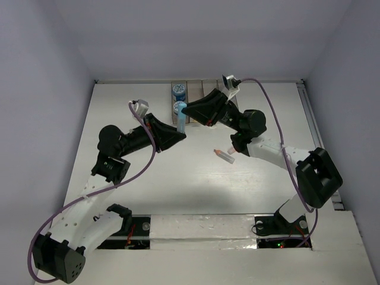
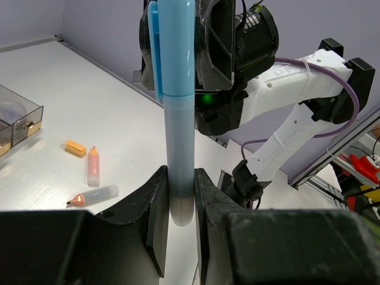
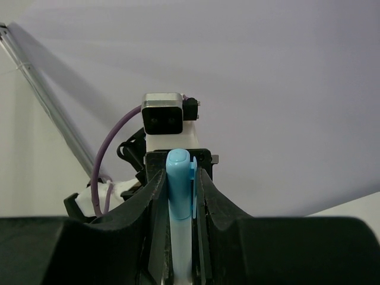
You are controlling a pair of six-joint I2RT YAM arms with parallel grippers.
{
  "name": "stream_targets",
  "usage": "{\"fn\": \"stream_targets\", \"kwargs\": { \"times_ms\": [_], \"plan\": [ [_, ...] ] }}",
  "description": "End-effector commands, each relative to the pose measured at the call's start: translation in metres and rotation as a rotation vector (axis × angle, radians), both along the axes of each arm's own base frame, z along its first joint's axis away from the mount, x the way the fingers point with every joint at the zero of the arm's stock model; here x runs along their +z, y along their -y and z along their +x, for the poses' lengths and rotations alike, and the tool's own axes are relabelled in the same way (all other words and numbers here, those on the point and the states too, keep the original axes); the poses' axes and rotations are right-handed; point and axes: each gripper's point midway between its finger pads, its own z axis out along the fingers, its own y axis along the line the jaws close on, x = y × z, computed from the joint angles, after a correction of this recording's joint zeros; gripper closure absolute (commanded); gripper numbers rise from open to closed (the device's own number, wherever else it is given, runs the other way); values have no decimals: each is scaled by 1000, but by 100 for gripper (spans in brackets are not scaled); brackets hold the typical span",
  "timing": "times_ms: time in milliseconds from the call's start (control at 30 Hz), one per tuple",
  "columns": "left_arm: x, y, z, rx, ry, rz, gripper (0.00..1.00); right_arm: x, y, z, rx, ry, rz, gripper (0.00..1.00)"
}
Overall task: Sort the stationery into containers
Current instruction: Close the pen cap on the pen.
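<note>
A light-blue stick [image 1: 181, 120] hangs between both arms above the table's middle. My left gripper [image 1: 177, 134] is shut on its lower grey end [image 2: 180, 205]. My right gripper [image 1: 190, 113] is shut on its capped top [image 3: 179, 178], clip side against the right finger. In the left wrist view the stick [image 2: 178, 89] stands upright, with the right gripper [image 2: 199, 44] round its cap. The containers [image 1: 195, 88] lie at the back, partly under the right arm, with two blue-topped rolls [image 1: 178, 91] inside. A white red-capped marker [image 1: 224, 155] lies on the table.
The left wrist view shows an orange stick [image 2: 75, 148], a pink stick [image 2: 93, 167] and the marker [image 2: 95, 195] lying close together. One bin end with its tan knob [image 2: 27, 126] shows at the left. Purple cables loop beside both arms.
</note>
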Motion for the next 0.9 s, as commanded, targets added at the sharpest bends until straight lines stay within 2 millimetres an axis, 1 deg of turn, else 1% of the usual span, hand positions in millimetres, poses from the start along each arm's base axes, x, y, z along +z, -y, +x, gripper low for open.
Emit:
{"fn": "stream_targets", "kwargs": {
  "times_ms": [0, 67, 100, 133, 167, 233, 267, 300, 333, 400, 433, 467, 567, 600, 633, 667, 767, 800, 833, 867],
  "plan": [
    [53, -11, -4, 66, 167, -104, 100, -14, -5, -28, 45, 62, -51, 100],
    [59, -12, -4, 74, 174, -111, 100, -27, -9, -28, 41, 27, -79, 100],
    [61, -13, -4, 79, 176, -113, 100, -43, -12, -23, 27, -10, -125, 100],
    [63, -13, -4, 79, 176, -114, 100, -52, -19, -29, 38, -26, -149, 100],
    [67, -13, -4, 78, 179, -122, 100, -71, -24, -28, 31, -60, -199, 100],
    [70, -12, -4, 74, 179, -127, 100, -90, -32, -36, 48, -84, -249, 100],
    [74, -12, -4, 74, 188, -132, 100, -100, -32, -35, 43, -96, -271, 100],
    [74, -12, -3, 73, 184, -132, 100, -111, -35, -40, 47, -106, -291, 100],
    [77, -12, -4, 71, 187, -134, 100, -133, -33, -40, 43, -145, -327, 100],
    [82, -12, -5, 72, 198, -137, 100, -157, -37, -48, 60, -191, -372, 100],
    [83, -12, -4, 70, 200, -137, 100, -176, -35, -50, 60, -229, -403, 100],
    [85, -12, -4, 70, 204, -139, 100, -190, -38, -53, 70, -255, -427, 100],
    [85, -10, -2, 65, 196, -136, 100, -215, -46, -69, 120, -297, -479, 100],
    [86, -10, -2, 64, 198, -136, 100, -227, -50, -77, 146, -311, -506, 100],
    [87, -10, -2, 65, 199, -138, 100, -232, -50, -78, 147, -319, -514, 100],
    [89, -11, -2, 66, 206, -138, 100, -241, -49, -84, 154, -335, -530, 100],
    [96, -12, -4, 74, 224, -142, 100, -249, -45, -87, 162, -351, -536, 100],
    [98, -13, -4, 76, 227, -142, 100, -255, -43, -90, 165, -362, -551, 100],
    [99, -12, -3, 78, 227, -140, 100, -258, -43, -96, 178, -357, -560, 100],
    [103, -13, -3, 82, 226, -137, 100, -259, -42, -97, 182, -357, -566, 100]
  ]
}}
